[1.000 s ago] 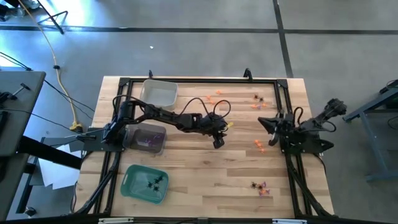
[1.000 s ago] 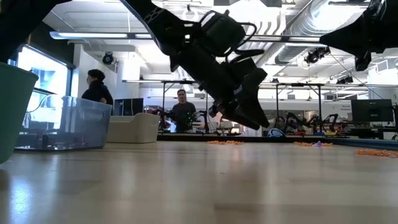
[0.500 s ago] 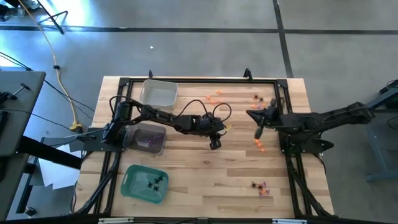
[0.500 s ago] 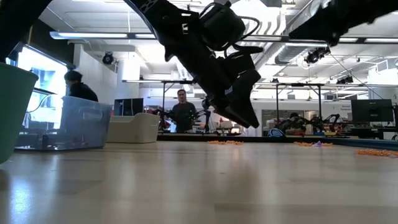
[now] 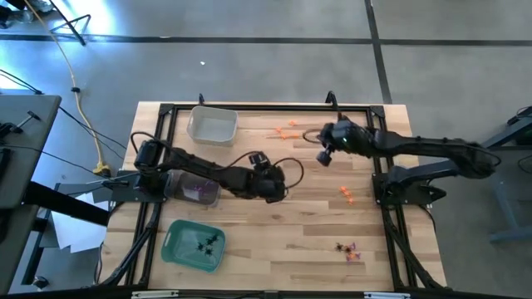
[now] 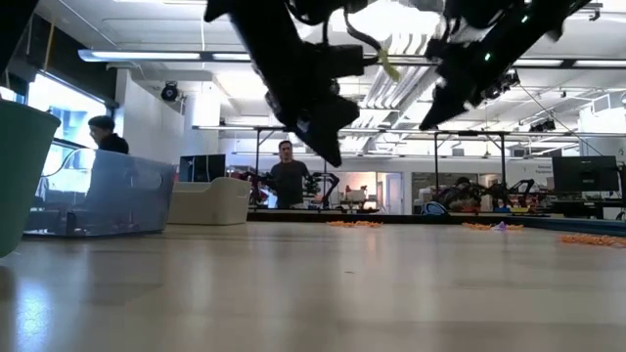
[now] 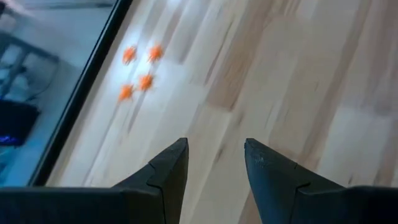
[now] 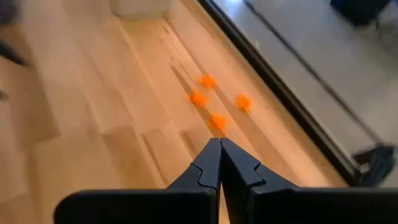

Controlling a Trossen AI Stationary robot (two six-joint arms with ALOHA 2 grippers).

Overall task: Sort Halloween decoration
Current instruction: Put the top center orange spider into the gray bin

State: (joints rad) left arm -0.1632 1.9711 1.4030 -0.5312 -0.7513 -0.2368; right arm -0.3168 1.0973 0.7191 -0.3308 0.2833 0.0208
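You are working on a pale butcher-block wooden table (image 5: 274, 232), its planks smooth with a soft sheen. Around it runs a matt black metal frame (image 5: 266, 106). The clear plastic bin (image 6: 122, 194) looks glossy and see-through; the green plastic tray (image 5: 179, 239) and white plastic tray (image 5: 212, 124) look smooth. The small orange plastic trinkets (image 8: 217, 99) look bright and smooth.

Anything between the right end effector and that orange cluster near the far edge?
Only bare wood lies between the shut right end effector and the orange trinkets, as the right wrist view shows.
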